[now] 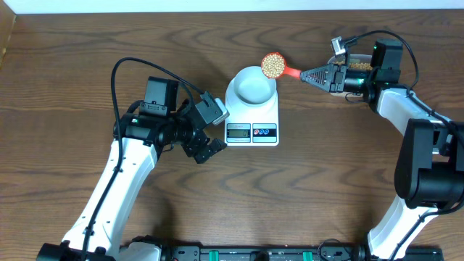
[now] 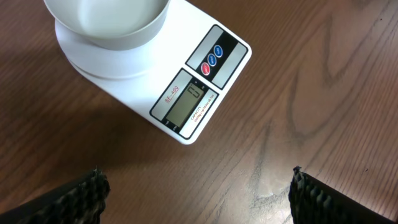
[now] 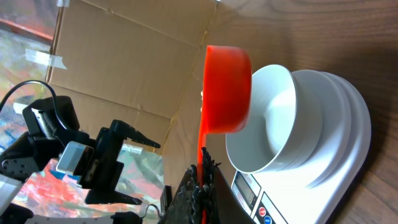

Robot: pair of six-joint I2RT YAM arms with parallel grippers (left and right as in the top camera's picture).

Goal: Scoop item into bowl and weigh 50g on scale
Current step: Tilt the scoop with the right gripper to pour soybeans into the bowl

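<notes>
1 scoop (image 1: pixel 290 71) of beans (image 1: pixel 272 64), clamped in the right gripper (image 1: pixel 308 75), is hovering at 1 o'clock of the bowl (image 1: pixel 251 87) on the scale (image 1: pixel 254 116), probably needing tipping next; the left gripper (image 1: pixel 209 151) is idling open, empty.

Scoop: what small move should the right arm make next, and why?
Probably slide the scoop a little further over the bowl before tipping. The right claw grips its handle, it is full of beans, and it hangs at the bowl's rim rather than over the middle. The bowl on the scale looks empty.
</notes>
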